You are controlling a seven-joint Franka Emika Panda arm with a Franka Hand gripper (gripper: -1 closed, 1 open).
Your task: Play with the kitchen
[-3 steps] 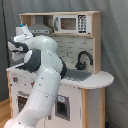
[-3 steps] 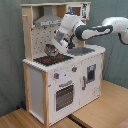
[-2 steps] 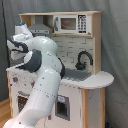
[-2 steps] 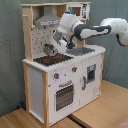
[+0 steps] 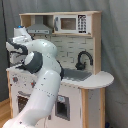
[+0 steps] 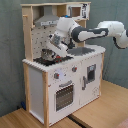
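1. On the wooden floor [image 6: 100, 107] stands the tall pale-wood-and-white toy kitchen [image 6: 50, 85], upright, long axis vertical.
2. In the second exterior view its oven door and knobs face front-right; in the first exterior view, w/ the black faucet [image 5: 83, 59] & microwave [image 5: 70, 23] up top, front faces front-left.
3. White robot arm [image 6: 95, 33] reaches across from the second exterior view's right.
4. Gripper [image 6: 51, 49] sits low over the black stovetop [image 6: 50, 60], under the grey hood [image 6: 47, 21].
5. Claw state: closed.

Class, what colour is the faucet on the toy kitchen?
The faucet is black, seen best in the first exterior view.
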